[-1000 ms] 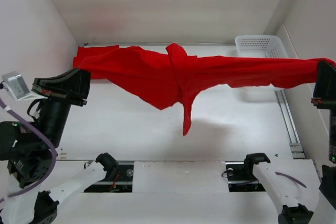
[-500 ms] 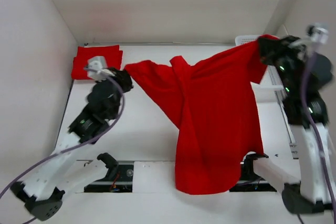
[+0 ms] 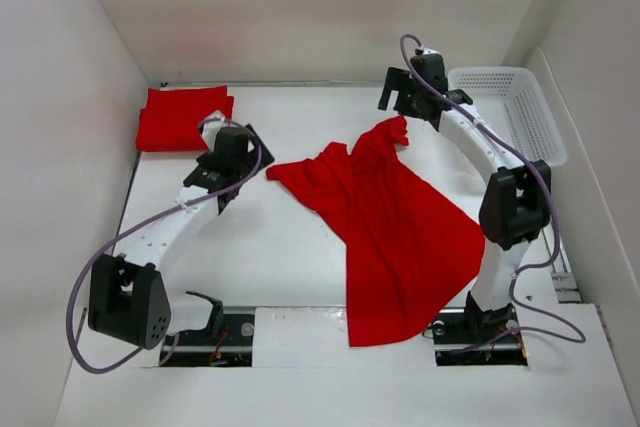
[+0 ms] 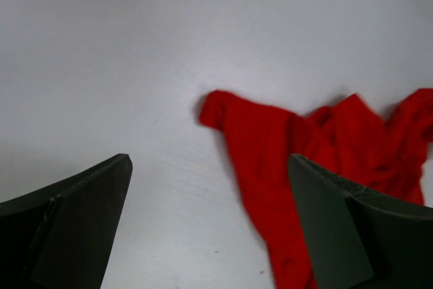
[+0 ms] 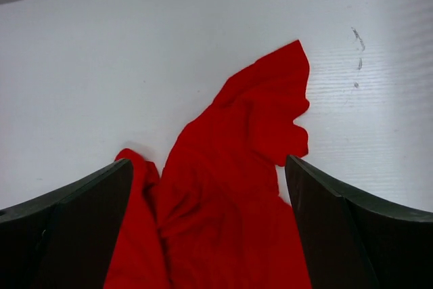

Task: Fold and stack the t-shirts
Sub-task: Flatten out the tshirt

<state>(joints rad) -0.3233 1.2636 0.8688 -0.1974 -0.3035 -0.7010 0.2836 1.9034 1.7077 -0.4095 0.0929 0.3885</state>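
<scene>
One red t-shirt (image 3: 400, 227) lies loose and crumpled on the white table, its lower part hanging over the near edge. A second red t-shirt (image 3: 180, 117) lies folded at the back left. My left gripper (image 3: 245, 152) is open just left of the loose shirt's left corner (image 4: 270, 140), holding nothing. In its wrist view that gripper (image 4: 208, 160) has bare table and an edge of the shirt between its fingers. My right gripper (image 3: 398, 99) is open above the shirt's far tip (image 5: 230, 167). Cloth lies below its spread jaws (image 5: 208, 160), and nothing is gripped.
A white mesh basket (image 3: 545, 122) stands at the back right against the wall. White walls close in the table on the left, back and right. The arm bases sit at the near edge.
Both grippers opened and let go of the shirt, which dropped from being held up onto the table. Both arms swung inward and down toward the shirt's far corners.
</scene>
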